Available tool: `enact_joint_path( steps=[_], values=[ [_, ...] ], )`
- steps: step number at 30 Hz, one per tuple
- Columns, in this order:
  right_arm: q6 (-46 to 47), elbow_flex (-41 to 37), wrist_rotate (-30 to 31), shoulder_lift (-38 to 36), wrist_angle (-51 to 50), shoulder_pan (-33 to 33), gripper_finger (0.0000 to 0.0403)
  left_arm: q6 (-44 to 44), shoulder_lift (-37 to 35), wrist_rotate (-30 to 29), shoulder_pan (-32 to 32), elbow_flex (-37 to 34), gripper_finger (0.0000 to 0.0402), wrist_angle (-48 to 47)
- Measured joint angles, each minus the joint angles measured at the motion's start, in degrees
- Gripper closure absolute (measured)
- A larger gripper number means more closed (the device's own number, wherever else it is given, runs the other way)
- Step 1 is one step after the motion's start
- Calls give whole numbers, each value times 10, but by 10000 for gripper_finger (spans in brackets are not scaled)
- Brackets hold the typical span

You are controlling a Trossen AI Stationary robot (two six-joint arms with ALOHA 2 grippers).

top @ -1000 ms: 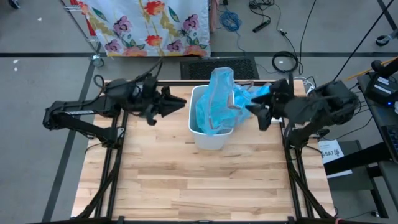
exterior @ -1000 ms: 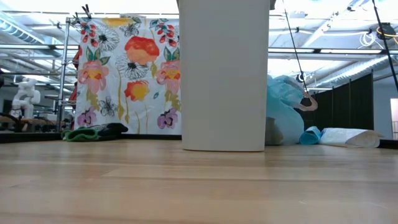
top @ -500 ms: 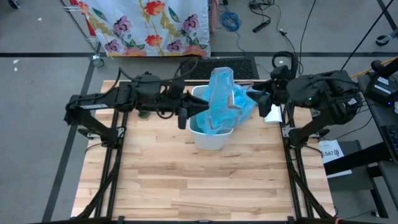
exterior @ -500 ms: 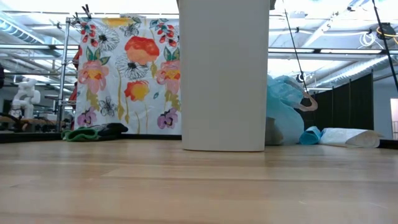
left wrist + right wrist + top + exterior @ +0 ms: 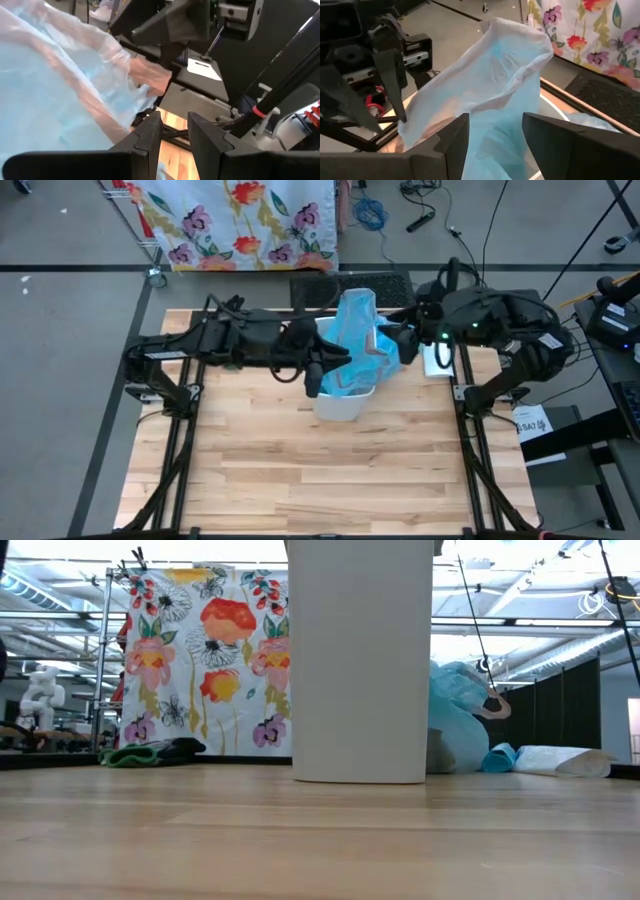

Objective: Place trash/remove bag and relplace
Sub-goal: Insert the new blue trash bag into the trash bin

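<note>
The white bin (image 5: 340, 402) holds a bunched light-blue bag (image 5: 355, 345).

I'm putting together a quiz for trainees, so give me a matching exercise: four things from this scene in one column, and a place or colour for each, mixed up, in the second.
Column one:
1. bag
2. bin
3. left end effector
4. floral cloth

Column two:
A. white, standing on the table
B. beyond the table's far edge
C. light blue, bunched up out of the bin
D. at the bin's left rim, beside the bag

Pairs: 1-C, 2-A, 3-D, 4-B
</note>
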Motion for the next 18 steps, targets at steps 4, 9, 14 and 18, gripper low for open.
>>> enact_joint_path(
  steps=[4,9,14,18],
  values=[
    [0,0,-26,10,5,-22,225,-11,7,-15,2,0,305,-4],
    [-4,0,-50,27,27,-42,225,-11,5,-36,2,1,305,-5],
    [-5,0,-48,25,72,-50,225,-11,5,-37,2,1,305,-32],
    [23,0,-50,23,77,-61,225,-11,5,-37,2,1,305,-41]
  ],
)
